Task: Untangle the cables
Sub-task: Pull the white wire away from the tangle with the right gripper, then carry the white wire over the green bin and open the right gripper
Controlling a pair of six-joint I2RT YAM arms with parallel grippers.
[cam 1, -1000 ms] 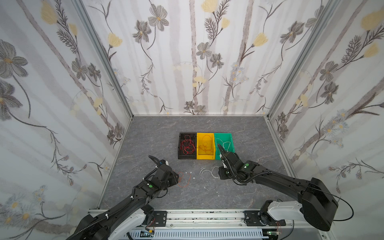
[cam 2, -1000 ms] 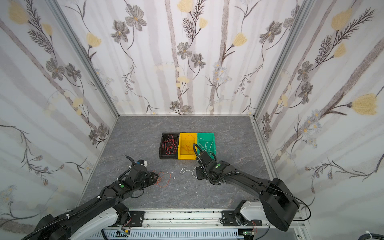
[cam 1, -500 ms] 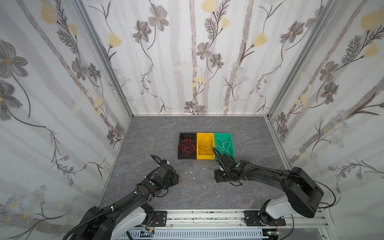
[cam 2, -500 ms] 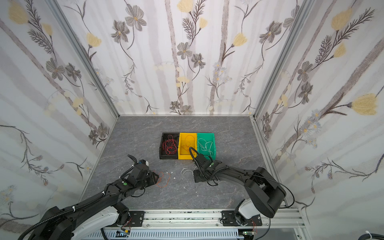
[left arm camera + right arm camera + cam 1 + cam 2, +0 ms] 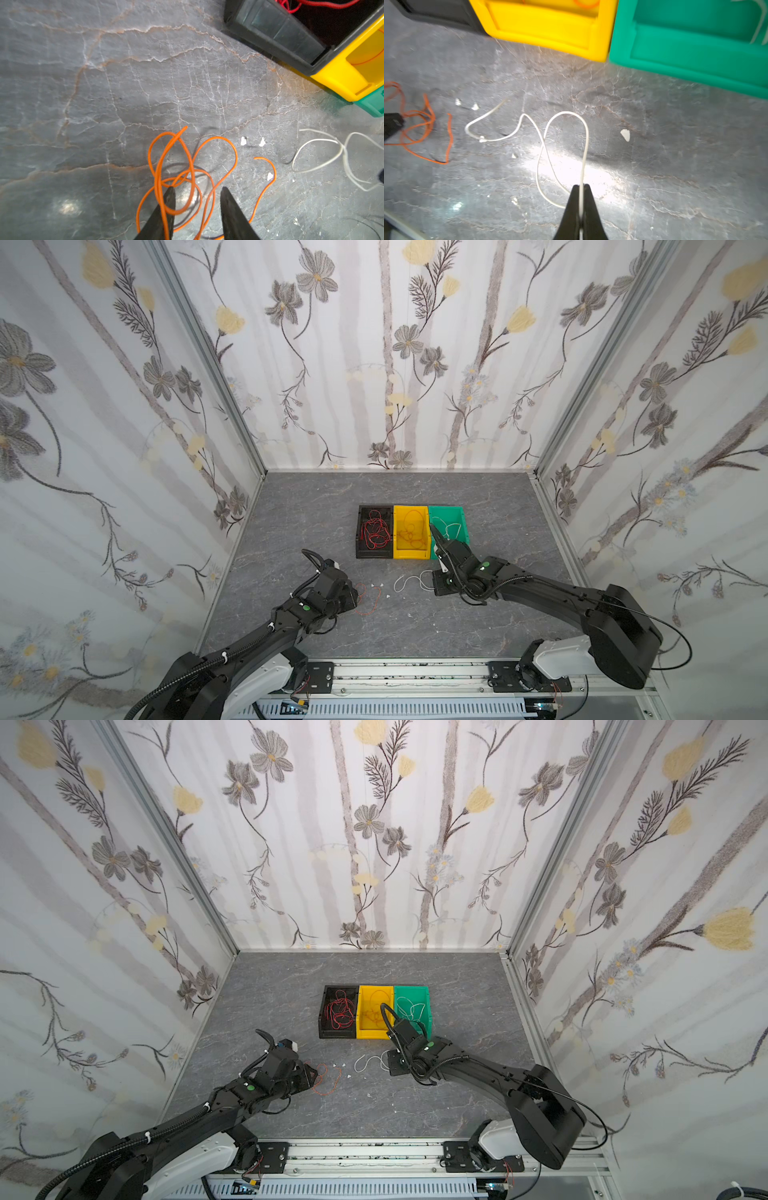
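An orange cable (image 5: 234,153) lies in loose loops on the grey floor, left of centre in both top views (image 5: 376,601) (image 5: 332,1081). My left gripper (image 5: 197,190) is open over it. Its fingers straddle some of the loops, and one strand crosses a fingertip (image 5: 169,199). A white cable (image 5: 586,133) curls on the floor to the right of the orange one (image 5: 409,580). My right gripper (image 5: 580,187) is shut on one strand of it, low over the floor (image 5: 435,585). The two cables lie apart.
Three bins stand side by side behind the cables: a black bin (image 5: 374,553) with red cables, a yellow bin (image 5: 411,553) with an orange cable, and a green bin (image 5: 446,510) with white cables. Small white scraps (image 5: 243,141) dot the floor. Patterned walls enclose the floor.
My right gripper was open over the white cable half a second ago and has now shut on a strand. The left gripper's jaws have narrowed slightly over the orange loops.
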